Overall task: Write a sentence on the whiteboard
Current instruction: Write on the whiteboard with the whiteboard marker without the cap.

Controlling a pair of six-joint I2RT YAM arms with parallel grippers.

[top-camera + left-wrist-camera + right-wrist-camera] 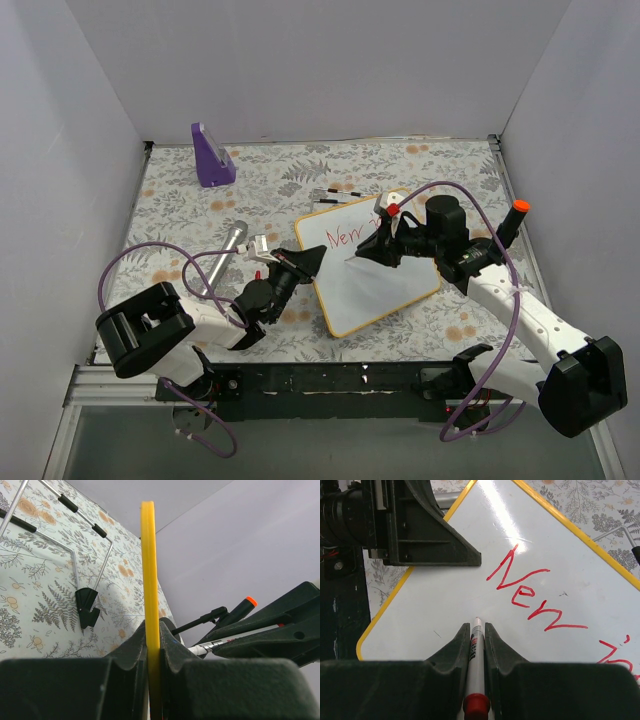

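Our left gripper (152,630) clamps the whiteboard (370,290) by its edge. Our right gripper (476,630) clenches a marker (476,647), the sentence (530,590) just beyond its fingers: "New" and a fragment, most apparently unwritten.

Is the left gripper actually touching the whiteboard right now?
Touching. Left wrist view: the left gripper clamps the whiteboard, its yellow edge squeezed from both sides.

light: bright, even, from overhead | glare: white streak across the glossy board (470,587) (right wrist view, upper part) | shadows: soft and faint on the worktop (180,210) | focus: top view sharp throughout; wrist views blur the near fingers (75,690) and the marker (476,650) cap, background crisp
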